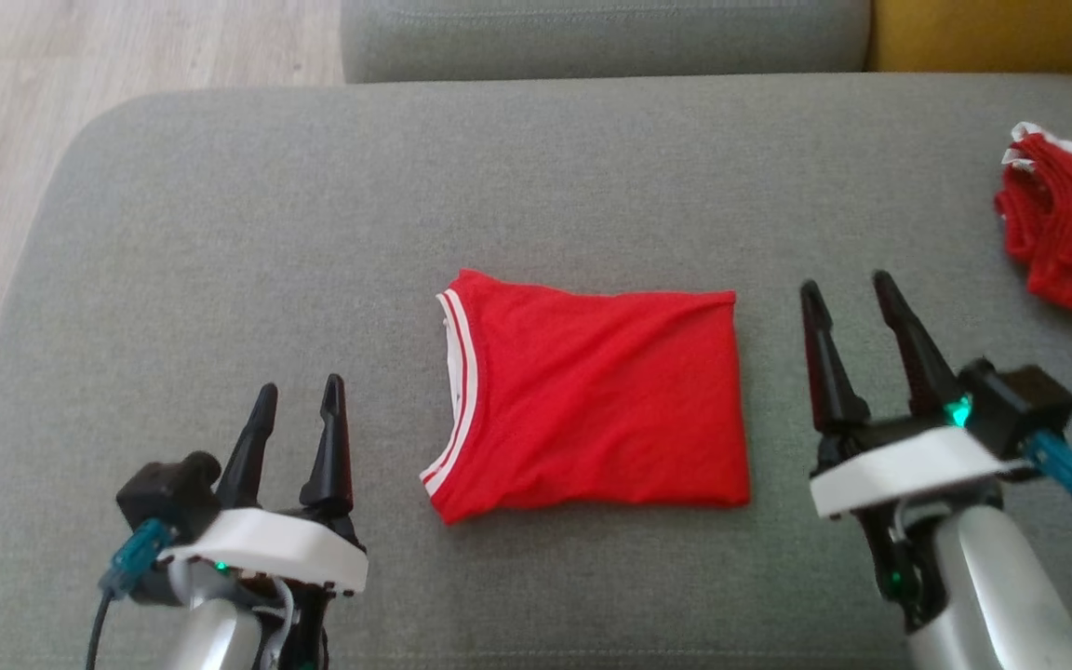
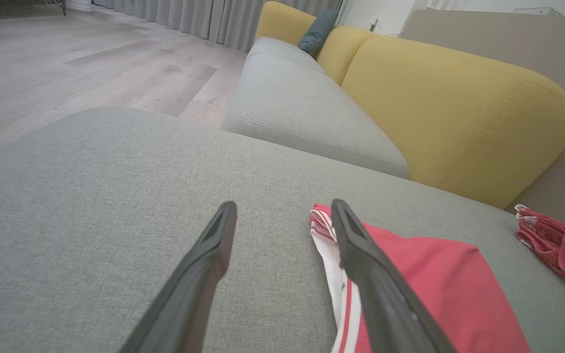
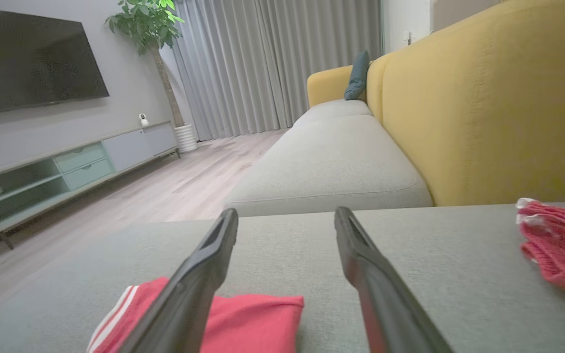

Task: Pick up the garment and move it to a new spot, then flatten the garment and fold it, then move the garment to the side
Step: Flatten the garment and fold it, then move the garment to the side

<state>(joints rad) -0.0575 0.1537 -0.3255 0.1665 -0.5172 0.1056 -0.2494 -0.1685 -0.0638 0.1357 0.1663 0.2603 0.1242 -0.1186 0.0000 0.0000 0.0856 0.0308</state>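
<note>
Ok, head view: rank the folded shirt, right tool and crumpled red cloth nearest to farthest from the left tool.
1. Folded shirt, just right of the left tool.
2. Right tool, past the shirt.
3. Crumpled red cloth, far right.
</note>
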